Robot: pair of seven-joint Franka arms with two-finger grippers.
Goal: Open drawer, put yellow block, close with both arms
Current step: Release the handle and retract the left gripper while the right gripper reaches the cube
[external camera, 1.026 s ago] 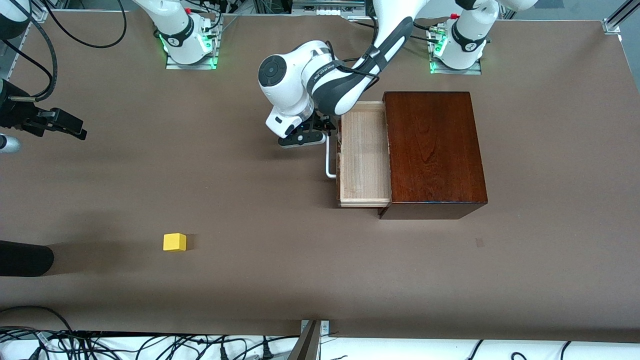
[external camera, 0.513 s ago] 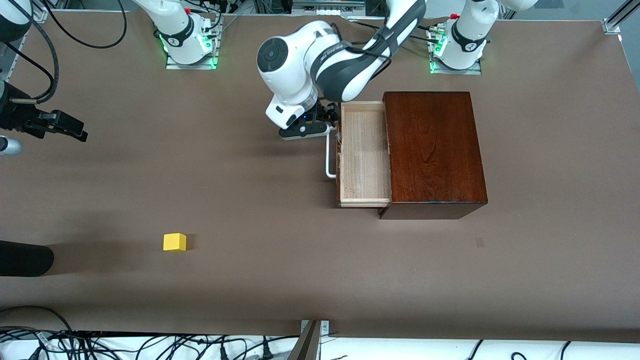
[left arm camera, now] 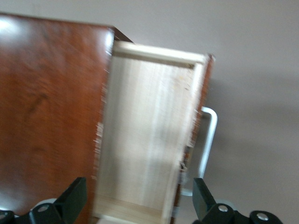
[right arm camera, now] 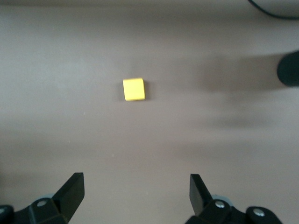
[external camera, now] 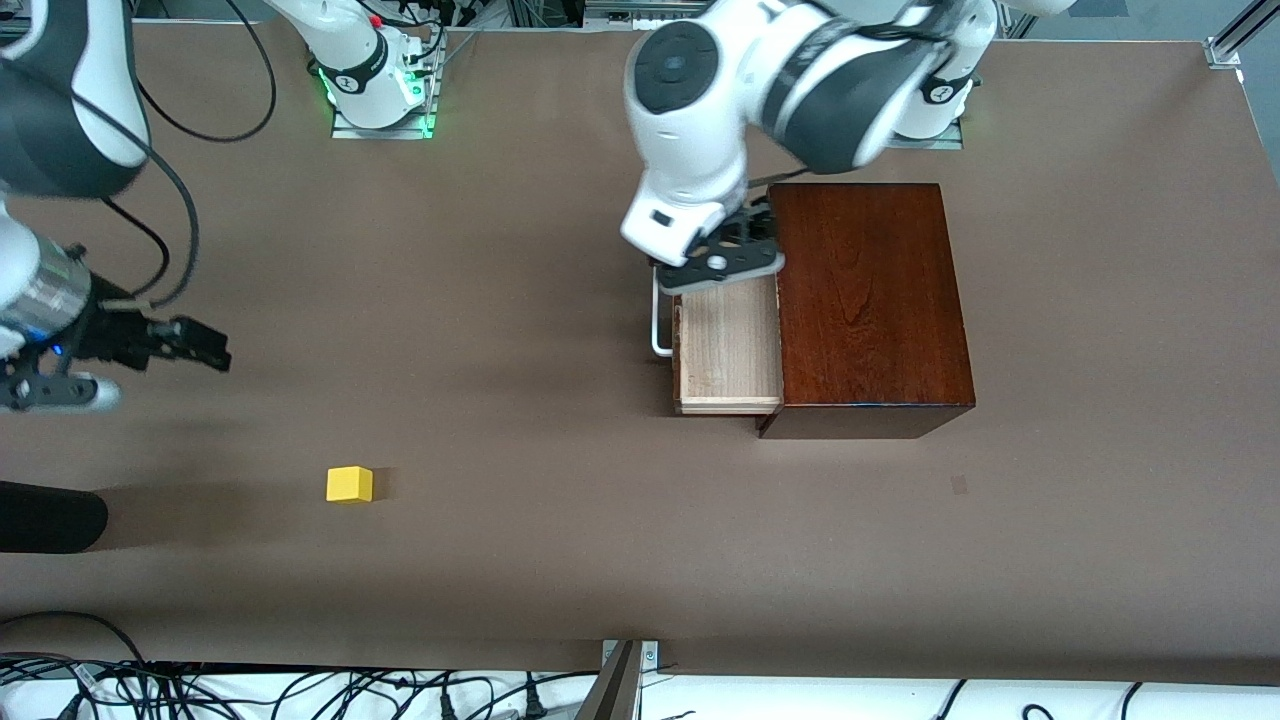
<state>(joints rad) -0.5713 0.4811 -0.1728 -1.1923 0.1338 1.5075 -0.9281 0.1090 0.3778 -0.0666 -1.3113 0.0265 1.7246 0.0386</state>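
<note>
The drawer [external camera: 730, 345] stands pulled out of the dark wooden box [external camera: 865, 300], its pale tray bare inside and its white handle [external camera: 660, 325] facing the right arm's end of the table. My left gripper [external camera: 715, 262] hangs open over the drawer's end nearest the robot bases. The left wrist view shows the tray [left arm camera: 145, 140], the handle [left arm camera: 208, 140] and the box [left arm camera: 51, 107] below my left gripper [left arm camera: 138, 191]. The yellow block [external camera: 349, 484] lies alone on the table. My right gripper [external camera: 150, 350] is open above the table, apart from the block [right arm camera: 133, 89]; nothing is between the fingers of my right gripper [right arm camera: 137, 186].
A black rounded object [external camera: 50, 517] pokes in at the table's edge by the right arm's end, also seen as the black object [right arm camera: 289, 67]. Cables [external camera: 300, 690] run along the edge nearest the camera. The arm bases [external camera: 375, 85] stand along the back.
My left gripper has risen from beside the handle and swung over the drawer. My right gripper has come in over the table toward the yellow block. Drawer and block have not moved.
</note>
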